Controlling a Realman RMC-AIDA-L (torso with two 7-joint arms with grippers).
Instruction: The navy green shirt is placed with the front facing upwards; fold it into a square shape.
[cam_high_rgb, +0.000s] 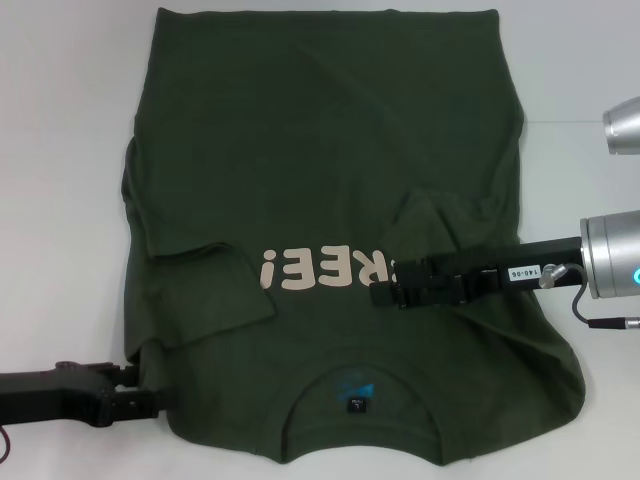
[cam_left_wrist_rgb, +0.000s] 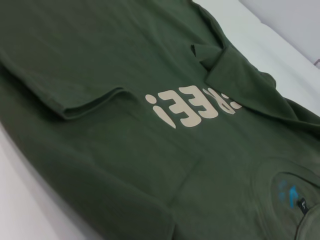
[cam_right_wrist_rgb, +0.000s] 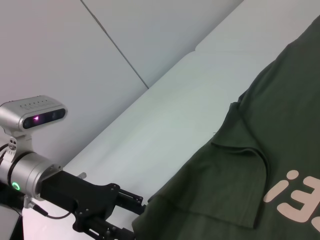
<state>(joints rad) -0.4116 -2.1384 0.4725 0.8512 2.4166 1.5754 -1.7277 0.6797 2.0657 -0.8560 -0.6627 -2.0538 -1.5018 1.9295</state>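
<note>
The right pincer (cam_high_rgb: 385, 283) covers the start of the shirt's (cam_high_rgb: 320, 150) print.

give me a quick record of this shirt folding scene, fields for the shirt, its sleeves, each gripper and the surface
shirt: navy green shirt lying front up, cream print showing, collar nearest the robot
sleeves: both folded inward onto the body
neck label: small label inside the collar
left gripper: left gripper at the shirt's near left shoulder edge
right gripper: right gripper over the chest, at the folded right sleeve, covering part of the print
surface: white table
</note>
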